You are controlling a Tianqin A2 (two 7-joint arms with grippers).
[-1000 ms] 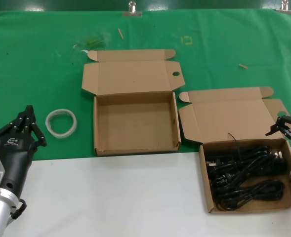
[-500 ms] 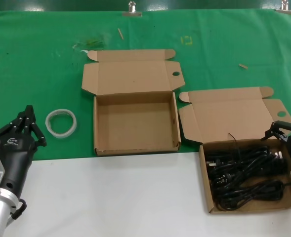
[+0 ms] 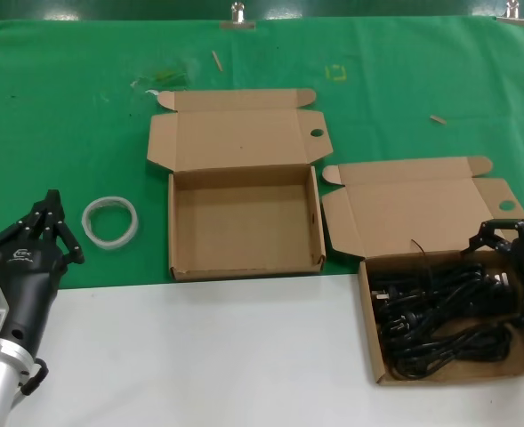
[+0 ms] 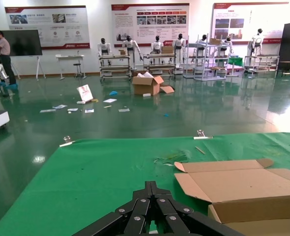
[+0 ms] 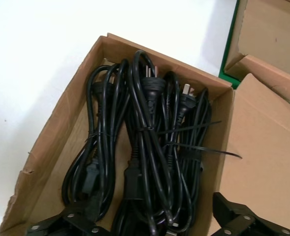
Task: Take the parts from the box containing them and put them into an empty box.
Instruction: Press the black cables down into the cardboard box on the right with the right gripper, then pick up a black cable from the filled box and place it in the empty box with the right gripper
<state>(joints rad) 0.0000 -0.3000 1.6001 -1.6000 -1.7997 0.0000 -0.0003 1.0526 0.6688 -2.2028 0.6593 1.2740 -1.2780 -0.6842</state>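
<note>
Green mat [image 3: 66, 107], white table [image 3: 199, 356]

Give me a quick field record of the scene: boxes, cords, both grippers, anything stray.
full box: cardboard box at the robot's right, lid open, holding the power cords
cords: black looped bundles with moulded plugs, lying in the box
empty box: cardboard box at centre, lid open
right gripper: open, over the full box's far right part, above the cords
left gripper: shut, parked at the robot's left
stray: tape ring on the green mat
</note>
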